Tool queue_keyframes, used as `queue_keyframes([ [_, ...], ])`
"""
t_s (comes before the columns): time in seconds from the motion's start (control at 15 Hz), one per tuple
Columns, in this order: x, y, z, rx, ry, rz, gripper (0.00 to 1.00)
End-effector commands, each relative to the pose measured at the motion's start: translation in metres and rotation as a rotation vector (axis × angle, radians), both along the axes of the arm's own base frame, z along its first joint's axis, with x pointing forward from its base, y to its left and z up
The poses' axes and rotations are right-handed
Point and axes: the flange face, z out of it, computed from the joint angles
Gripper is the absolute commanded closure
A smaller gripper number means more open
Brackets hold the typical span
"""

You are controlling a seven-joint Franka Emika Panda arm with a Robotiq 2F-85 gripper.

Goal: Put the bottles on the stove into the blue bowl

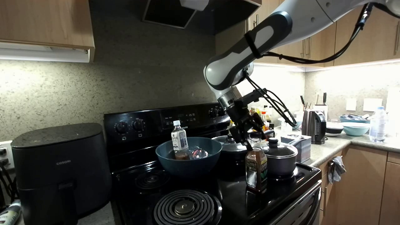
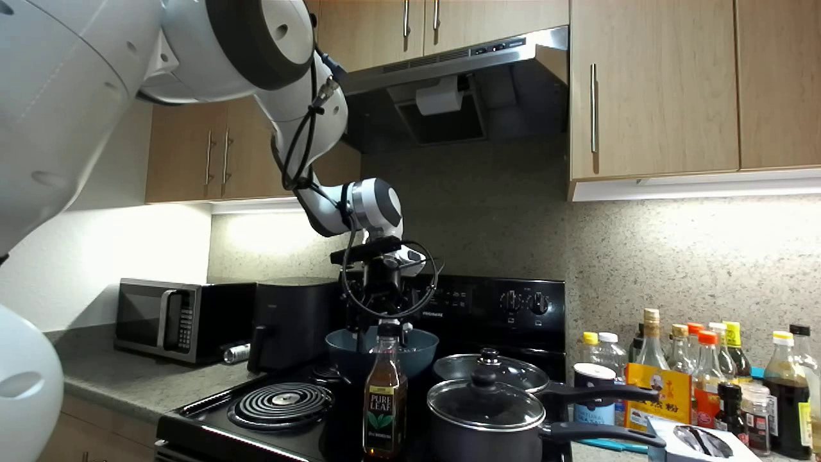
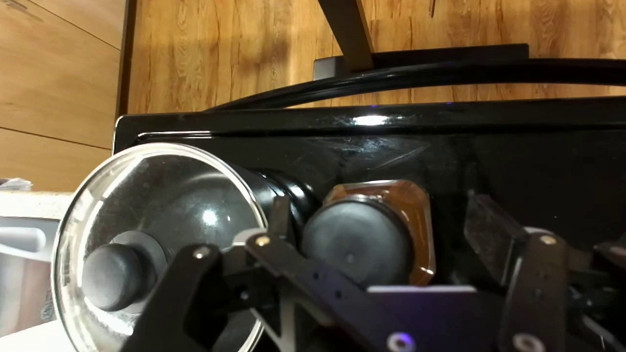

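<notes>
Nearest to you in the wrist view: gripper (image 3: 382,222), jaws wide apart, a black cap (image 3: 354,242) between them, nearer one side. Cap belongs to your brown bottle (image 1: 257,175), upright on the stove (image 1: 229,200), its label reading PURE LEAF in an exterior view. Grey pot (image 2: 484,436), glass-lidded, just beside that bottle. Second lidded pot (image 1: 231,154), farther back. Blue bowl (image 1: 187,165), toward the back of the stove; contents: one white-capped bottle (image 1: 179,139), leaning, brown showing at its base; one clear, shiny piece (image 1: 199,153), which you cannot make out. Coil burner (image 1: 184,207), in front of the bowl. Air fryer (image 1: 59,164), black, beside the stove. You find bowl and brown bottle in both exterior views.
</notes>
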Motion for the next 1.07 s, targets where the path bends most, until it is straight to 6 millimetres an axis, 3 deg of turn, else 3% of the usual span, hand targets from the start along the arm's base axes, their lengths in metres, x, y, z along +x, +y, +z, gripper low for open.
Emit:
queue_keyframes([
  [0.0,0.006,-0.001,0.0,-0.002,-0.028,0.006,0.4],
  [0.27,0.008,-0.002,0.002,0.002,-0.041,0.003,0.66],
  [0.47,0.009,-0.001,0.006,0.006,-0.05,-0.003,0.81],
  [0.67,0.006,0.004,0.019,0.009,-0.086,-0.033,0.81],
  [1.0,0.003,0.029,0.068,0.071,-0.287,-0.068,0.81],
])
